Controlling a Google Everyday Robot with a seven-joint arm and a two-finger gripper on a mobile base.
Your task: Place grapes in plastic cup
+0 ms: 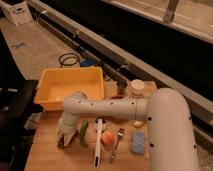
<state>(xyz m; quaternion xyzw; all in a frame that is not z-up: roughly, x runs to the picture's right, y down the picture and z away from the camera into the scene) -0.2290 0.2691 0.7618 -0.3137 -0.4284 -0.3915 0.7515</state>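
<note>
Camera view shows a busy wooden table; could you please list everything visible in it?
table: one, light wood, foreground
tub: one, yellow, back left of the table
white cup: one, white, back edge, right of the tub
dark container: one, dark, just left of the white cup
green item: one, green, elongated, beside the gripper
utensil: one, white, long, lying left of the peach
peach: one, orange-pink, table centre
fork: one, silver, right of the peach
sponge: one, blue, right of the fork
cable: one, black, coiled on the floor behind the tub
arm: one, white, reaching left across the table
gripper: one, white, pointing down at the table's left side
</note>
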